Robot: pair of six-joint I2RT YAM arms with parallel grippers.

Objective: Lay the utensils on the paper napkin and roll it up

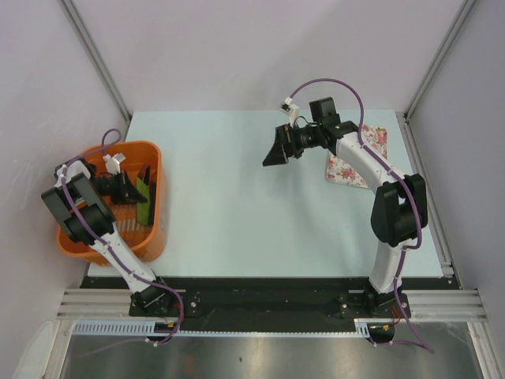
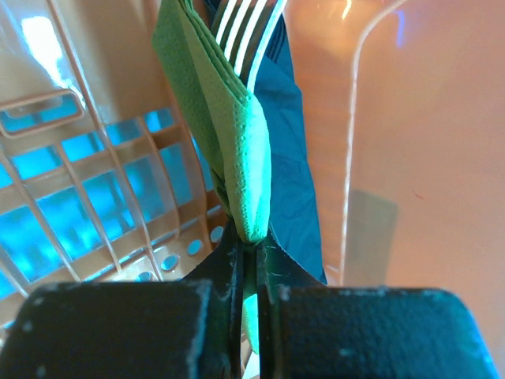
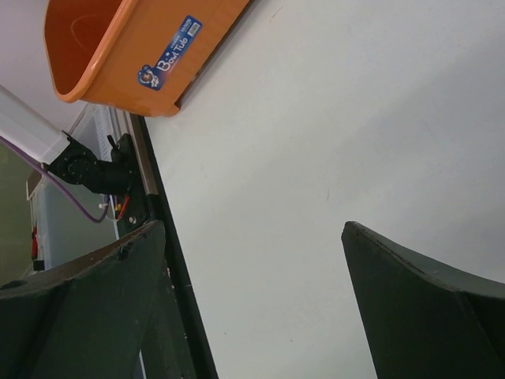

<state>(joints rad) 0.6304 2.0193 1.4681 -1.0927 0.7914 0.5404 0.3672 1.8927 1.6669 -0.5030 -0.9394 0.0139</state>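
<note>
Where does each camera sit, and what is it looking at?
Top: above and behind the arms, looking down at the table. Both arms show, with the left gripper in the tub and the right gripper over the table.
Left wrist: on the left arm, inside the tub, looking along its shut fingers at the pinched napkin and a fork.
Right wrist: on the right arm, looking across the table toward the tub, between its open fingers.
Shared: all three show the tub.

Olive-green paper napkin, folded into layers, stands on edge inside the orange tub. Its lower fold is pinched between the closed fingers of the left gripper. One fork shows silver tines resting against the napkin's upper part; its handle is hidden.
</note>
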